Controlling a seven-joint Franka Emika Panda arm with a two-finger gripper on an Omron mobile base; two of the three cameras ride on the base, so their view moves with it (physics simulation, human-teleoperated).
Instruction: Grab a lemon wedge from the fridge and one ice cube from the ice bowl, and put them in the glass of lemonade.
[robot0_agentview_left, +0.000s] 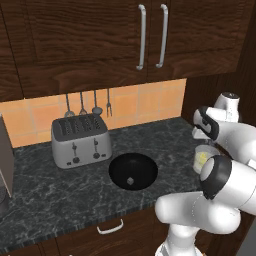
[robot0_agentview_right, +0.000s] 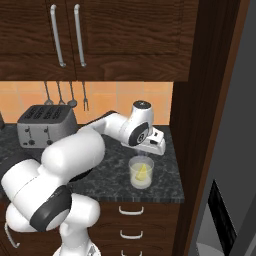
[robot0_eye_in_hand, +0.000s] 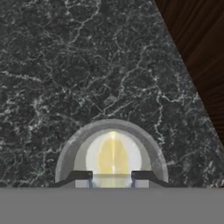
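Marble, black with pale veins, makes up the tabletop (robot0_agentview_left: 60, 185), which runs beneath dark wooden cabinets (robot0_agentview_left: 100, 40) with long metal handles. An orange tiled backsplash (robot0_agentview_left: 145, 102) sits behind it, with four utensils (robot0_agentview_left: 87, 105) hanging from it. A silver toaster (robot0_agentview_left: 81, 140) stands at the back left, and just beside it to the right lies the ice bowl (robot0_agentview_left: 133, 171), glossy black, with one small ice cube (robot0_agentview_left: 130, 181) in it. Drawers with light handles (robot0_agentview_right: 131, 210) sit under the tabletop, and a tall dark wooden panel (robot0_agentview_right: 200, 100) closes off its right end; past that stands the light-grey fridge (robot0_agentview_right: 235, 150).

The glass of lemonade (robot0_agentview_right: 141, 173) stands near the tabletop's right end, close to the front edge, well apart from the bowl. The lemon wedge (robot0_agentview_right: 143, 172) sits inside the glass, in the pale liquid. The pincer (robot0_eye_in_hand: 112, 176) hangs directly over the glass, its fingertips (robot0_eye_in_hand: 83, 176) narrowly parted; they do not pinch the wedge.
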